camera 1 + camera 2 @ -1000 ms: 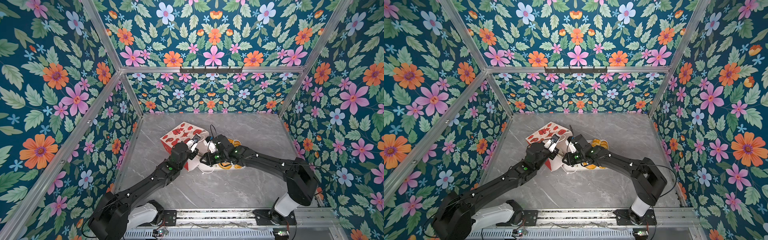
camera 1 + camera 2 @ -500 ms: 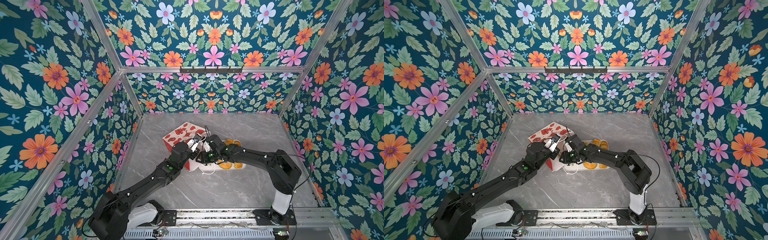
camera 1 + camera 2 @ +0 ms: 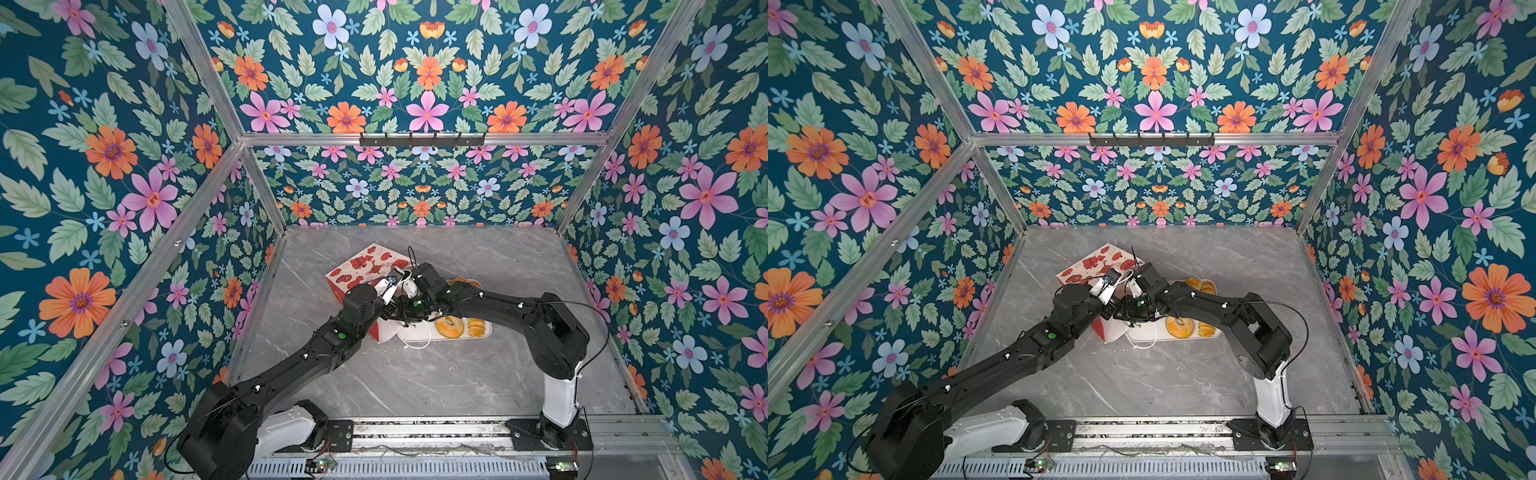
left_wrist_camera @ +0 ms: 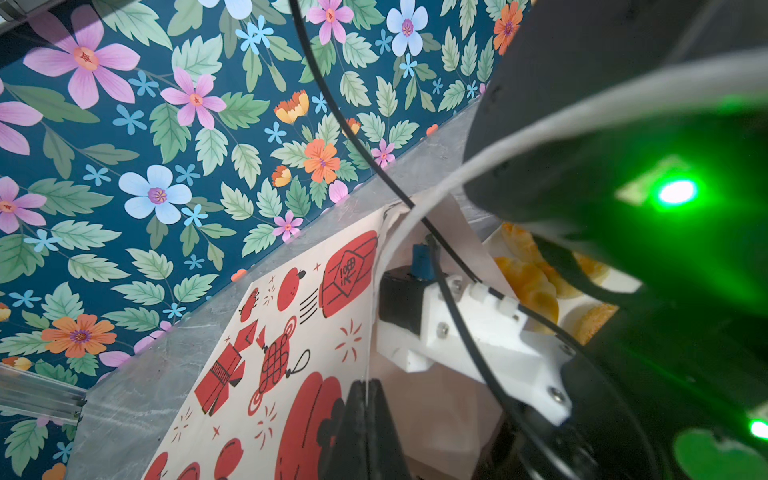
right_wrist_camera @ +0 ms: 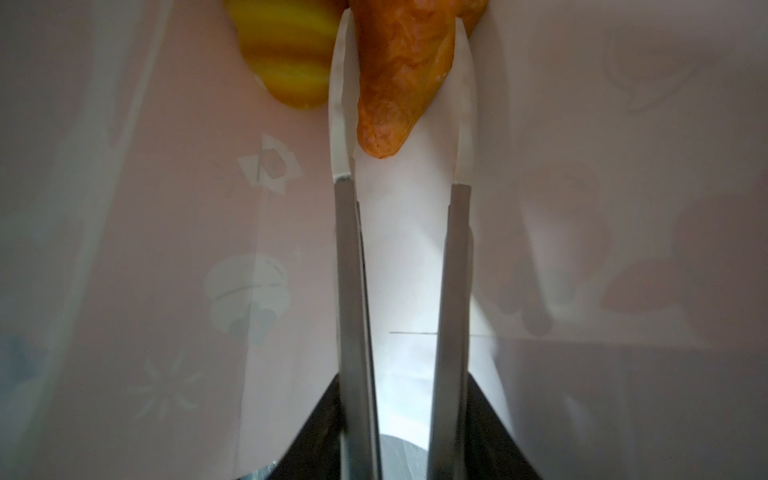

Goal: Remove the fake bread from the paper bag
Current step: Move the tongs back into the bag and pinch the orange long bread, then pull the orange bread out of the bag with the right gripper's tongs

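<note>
The red and cream paper bag (image 3: 365,266) (image 3: 1096,264) lies on its side on the grey table. In the left wrist view my left gripper (image 4: 368,384) is shut on the thin edge of the bag's printed panel (image 4: 291,332) at the mouth. My right gripper (image 5: 402,29) reaches deep inside the bag. Its long white-tipped fingers (image 5: 340,104) press both sides of an orange croissant (image 5: 399,83), a piece of the fake bread. A yellow ribbed pastry (image 5: 286,54) lies beside it in the bag. A ring bagel (image 3: 449,326) (image 3: 1179,326) lies outside, on a tray.
A white tray (image 3: 486,332) (image 3: 1142,334) sits right of the bag's mouth, under my right forearm, with the bagel and other pastries (image 3: 476,328) on it. A white cord handle (image 3: 415,343) trails onto the table. Floral walls close in three sides.
My right arm has pushed leftward, deeper into the bag, with its elbow drawn in. The left gripper and the bag have hardly moved.
</note>
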You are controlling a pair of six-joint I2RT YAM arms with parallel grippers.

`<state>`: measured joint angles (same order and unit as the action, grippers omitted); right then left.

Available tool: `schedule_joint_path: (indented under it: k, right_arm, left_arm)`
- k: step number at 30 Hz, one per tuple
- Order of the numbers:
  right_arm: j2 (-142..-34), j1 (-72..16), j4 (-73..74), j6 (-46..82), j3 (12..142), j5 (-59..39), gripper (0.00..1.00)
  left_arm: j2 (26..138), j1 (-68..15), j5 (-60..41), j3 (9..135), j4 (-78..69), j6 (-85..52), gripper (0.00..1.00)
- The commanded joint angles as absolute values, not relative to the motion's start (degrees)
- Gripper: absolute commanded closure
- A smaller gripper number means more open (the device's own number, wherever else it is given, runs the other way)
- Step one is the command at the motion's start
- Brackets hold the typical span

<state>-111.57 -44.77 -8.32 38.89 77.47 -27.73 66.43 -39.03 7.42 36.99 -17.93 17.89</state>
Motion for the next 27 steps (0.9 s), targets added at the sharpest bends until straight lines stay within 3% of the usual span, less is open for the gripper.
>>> schedule_joint_path:
  k: [1, 12, 27]
  right_arm:
    - [-112.6, -44.8, -7.3, 39.8, 78.7, -29.3, 0.62]
    - [-113.9, -44.8, -8.7, 39.6, 80.4, -28.0, 0.77]
    - [-102.1, -44.5, -11.0, 36.7, 71.6, -24.3, 0.84]
  left_arm:
    - [66.6, -39.1, 5.9, 37.0, -19.6, 17.0, 1.00]
    - [66.6, -39.2, 6.8, 36.4, -19.4, 16.7, 1.00]
    - [66.7, -39.2, 12.9, 35.3, -21.2, 16.6, 1.00]
